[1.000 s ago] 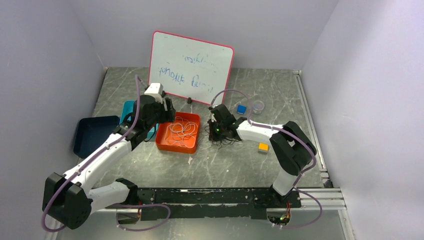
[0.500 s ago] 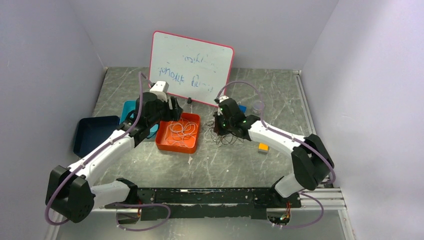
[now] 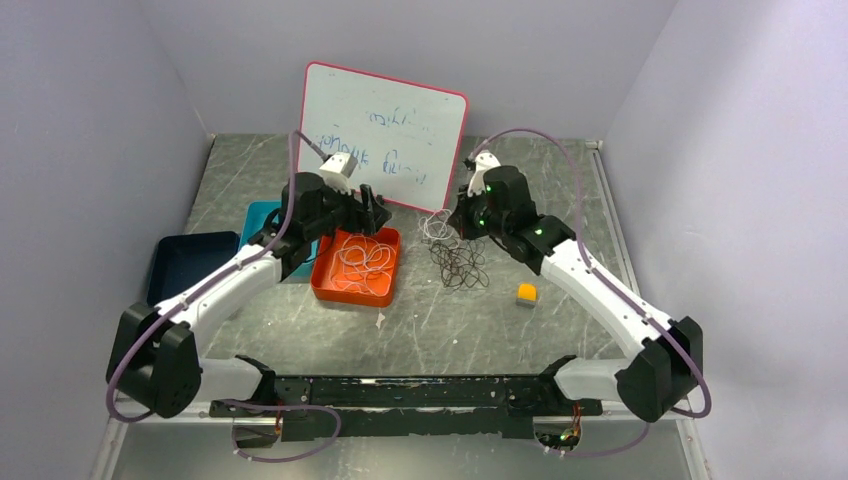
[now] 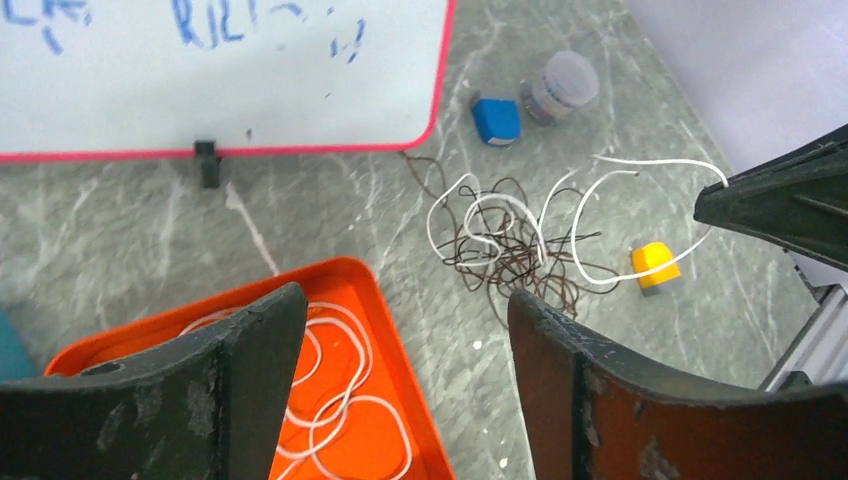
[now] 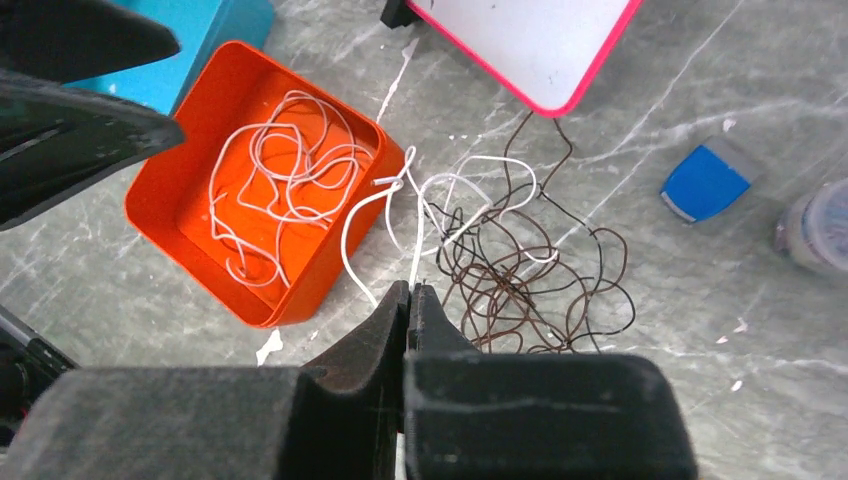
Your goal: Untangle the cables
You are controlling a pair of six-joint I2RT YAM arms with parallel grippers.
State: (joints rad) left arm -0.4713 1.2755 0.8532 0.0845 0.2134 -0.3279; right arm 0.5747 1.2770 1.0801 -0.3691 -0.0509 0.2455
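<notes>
Right gripper [image 5: 408,295], pinching the white cable [image 5: 415,235] mid-frame, should lift slowly off the brown tangle [image 5: 520,290] (left gripper [image 4: 405,300] spread, empty).

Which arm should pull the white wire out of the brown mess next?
Right. Its end effector is shut on the white cable, which runs down into the brown tangle. The left end effector hangs open and empty above the orange tray.

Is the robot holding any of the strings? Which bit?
The right gripper pinches a white cable at a stretch raised above the brown tangle. The left gripper is open, holding nothing.
</notes>
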